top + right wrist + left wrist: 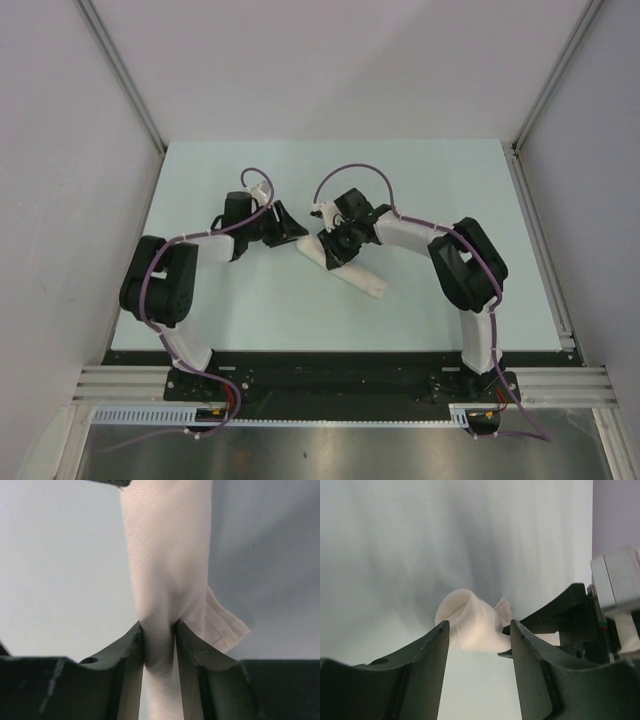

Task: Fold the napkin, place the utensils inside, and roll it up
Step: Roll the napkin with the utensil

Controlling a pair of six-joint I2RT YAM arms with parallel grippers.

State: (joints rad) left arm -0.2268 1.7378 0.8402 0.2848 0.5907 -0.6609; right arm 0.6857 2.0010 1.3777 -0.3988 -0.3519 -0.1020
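The white napkin [362, 279] lies rolled into a long tube in the middle of the table, slanting from upper left to lower right. My right gripper [336, 250] is shut on the roll near its upper left part; in the right wrist view the napkin [167, 555] is pinched between the right gripper [159, 627], with a loose layered corner sticking out to the right. My left gripper [291, 226] stands open just left of the roll's end. In the left wrist view the napkin [472, 622] sits just beyond the left gripper [479, 626], apart from its fingers. The utensils are hidden.
The pale green table [450, 180] is boxed in by white walls at the left, back and right. A metal rail [330, 380] with the arm bases runs along the near edge. The right arm's dark fingers [555, 612] show at the right of the left wrist view.
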